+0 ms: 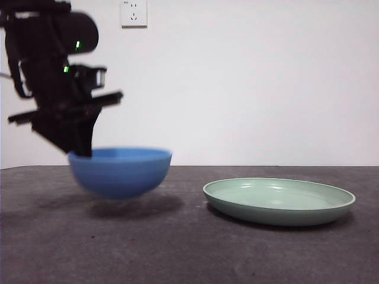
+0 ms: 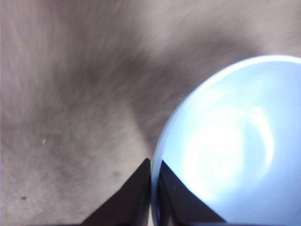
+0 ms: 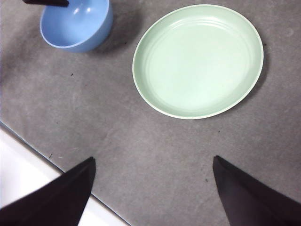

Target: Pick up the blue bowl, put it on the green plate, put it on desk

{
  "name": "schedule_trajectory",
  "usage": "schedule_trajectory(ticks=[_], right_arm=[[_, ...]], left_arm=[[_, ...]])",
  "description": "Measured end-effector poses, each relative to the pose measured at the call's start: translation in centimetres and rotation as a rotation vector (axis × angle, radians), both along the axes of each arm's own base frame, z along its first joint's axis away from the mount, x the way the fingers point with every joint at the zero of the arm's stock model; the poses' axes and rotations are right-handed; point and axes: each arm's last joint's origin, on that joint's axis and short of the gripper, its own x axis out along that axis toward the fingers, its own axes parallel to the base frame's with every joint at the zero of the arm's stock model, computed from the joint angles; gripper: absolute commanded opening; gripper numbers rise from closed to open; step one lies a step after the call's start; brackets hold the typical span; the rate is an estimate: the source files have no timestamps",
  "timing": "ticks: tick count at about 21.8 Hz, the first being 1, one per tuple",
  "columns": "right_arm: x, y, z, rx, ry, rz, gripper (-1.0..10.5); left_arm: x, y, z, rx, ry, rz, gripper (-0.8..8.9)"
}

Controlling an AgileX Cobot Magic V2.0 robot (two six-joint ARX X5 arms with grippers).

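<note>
No text, label, brand name, number or sign can be read in any of the three views. The blue bowl (image 1: pixel 120 171), the green plate (image 1: pixel 278 201) and the table (image 1: pixel 177 248) have plain surfaces with no printing on them. The white wall socket (image 1: pixel 134 13) in the front view and the dark arm with its two small green lights also show no letters that can be made out.

Bulky black arm (image 1: pixel 56 77) with two small green lights, black pointed wedge-shaped gripper (image 2: pixel 151 188) jaws.
</note>
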Motion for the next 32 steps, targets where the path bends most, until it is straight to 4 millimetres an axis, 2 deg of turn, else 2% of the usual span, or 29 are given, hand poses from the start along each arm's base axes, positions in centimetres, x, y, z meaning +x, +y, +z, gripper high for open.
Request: schedule_trajectory(ticks=[3, 5, 9, 11, 13, 19, 25, 32], right_arm=[[0.0, 0.0, 0.0, 0.000, -0.003, 0.000, 4.0], [0.0, 0.0, 0.0, 0.000, -0.003, 0.000, 4.0], [0.0, 0.0, 0.0, 0.000, -0.003, 0.000, 4.0], [0.0, 0.0, 0.0, 0.000, -0.003, 0.000, 4.0], [0.0, 0.0, 0.0, 0.000, -0.003, 0.000, 4.0], [0.0, 0.0, 0.0, 0.001, -0.003, -0.001, 4.0], [0.0, 0.0, 0.0, 0.001, -0.002, -0.001, 4.0], [0.0, 0.0, 0.0, 0.001, -0.002, -0.001, 4.0]], left_arm=[[-0.5, -1.8, 3.7, -0.033, -0.073, -0.055, 0.10], [-0.8, -3.6, 5.4, -0.058, -0.123, -0.106, 0.10], [-1.9, -7.0, 7.6, -0.113, -0.201, -0.199, 0.10], [-1.7, -8.6, 8.1, -0.143, -0.233, -0.226, 0.10], [-1.3, -10.1, 7.3, -0.138, -0.213, -0.250, 0.10], [1.2, -14.9, 2.4, -0.090, -0.120, -0.304, 0.10], [2.7, -17.8, -2.5, -0.055, -0.059, -0.333, 0.09], [2.9, -18.2, -3.0, -0.066, -0.061, -0.325, 0.35]])
